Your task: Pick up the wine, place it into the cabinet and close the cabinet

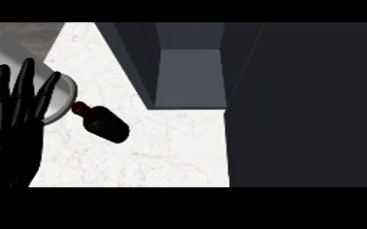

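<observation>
I see left robot hand resting at view's left edge, fingers straight, holding nothing. Wine untouched on table, near cabinet, open to receive it. Right robot hand unseen.

Dark wine bottle with a reddish cap sits on the white table, just left of the open grey cabinet.
</observation>
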